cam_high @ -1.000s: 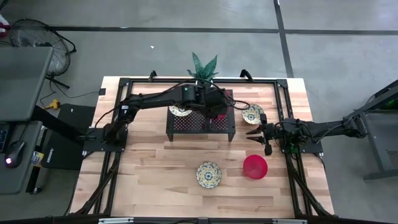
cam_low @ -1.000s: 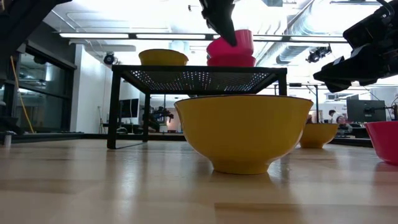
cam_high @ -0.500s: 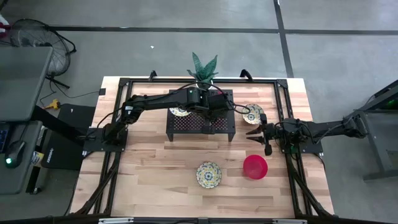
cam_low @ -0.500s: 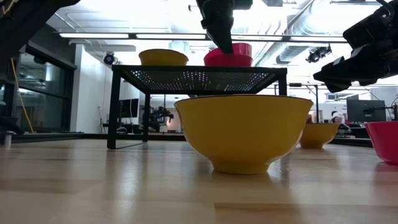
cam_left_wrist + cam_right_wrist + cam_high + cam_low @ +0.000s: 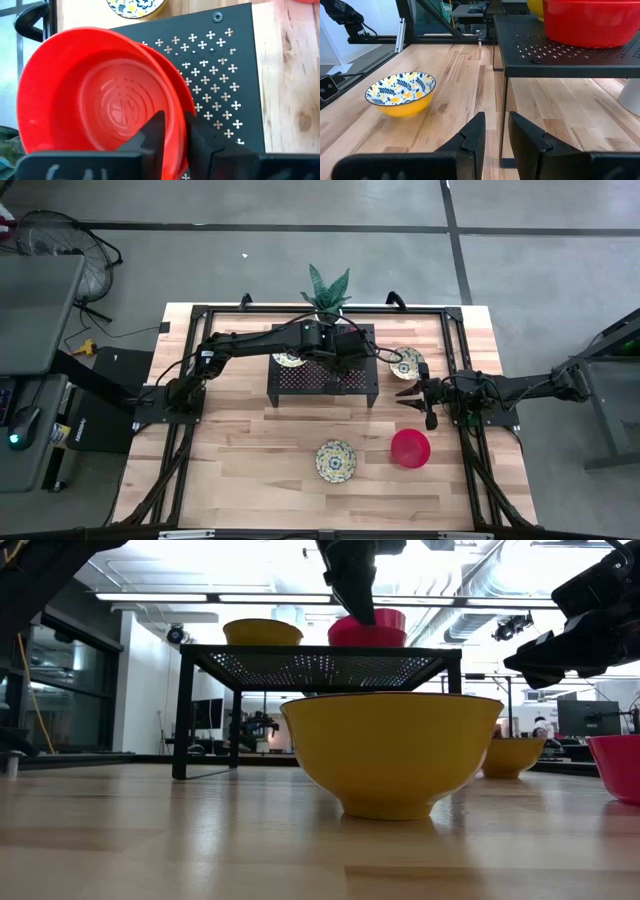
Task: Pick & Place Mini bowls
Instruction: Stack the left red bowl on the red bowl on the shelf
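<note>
1. Where the black rack (image 5: 322, 378) stands at upper centre of the high view, found the left gripper (image 5: 173, 125) reaching over its right half, at the rim of a red bowl (image 5: 95, 95).
2. Seen from the left wrist: a second red rim just under the first, so apparently two red bowls nested, sitting on the rack's perforated top. Clenched on the rim or already released: cannot tell.
3. In the low view, same red stack (image 5: 368, 628) right of centre on the rack top, with the dark arm coming down onto it from the upper edge.
4. Patterned bowl (image 5: 290, 359) also on the rack, at its upper left corner in the high view; shows plain yellow outside in the low view, left of the red ones.
5. Right gripper (image 5: 412, 402) right of centre in the high view, above the table (image 5: 230, 470), just right of the rack. Released, fingers (image 5: 472, 135) slightly apart, holding nothing.
6. On the table: second patterned bowl (image 5: 405, 363) right of the rack, above the right gripper in the frame; third patterned bowl (image 5: 336, 461) lower centre; lone red bowl (image 5: 410, 448) just right of that one, apart from it.
7. Potted plant (image 5: 327, 288) at top centre, behind the rack.
</note>
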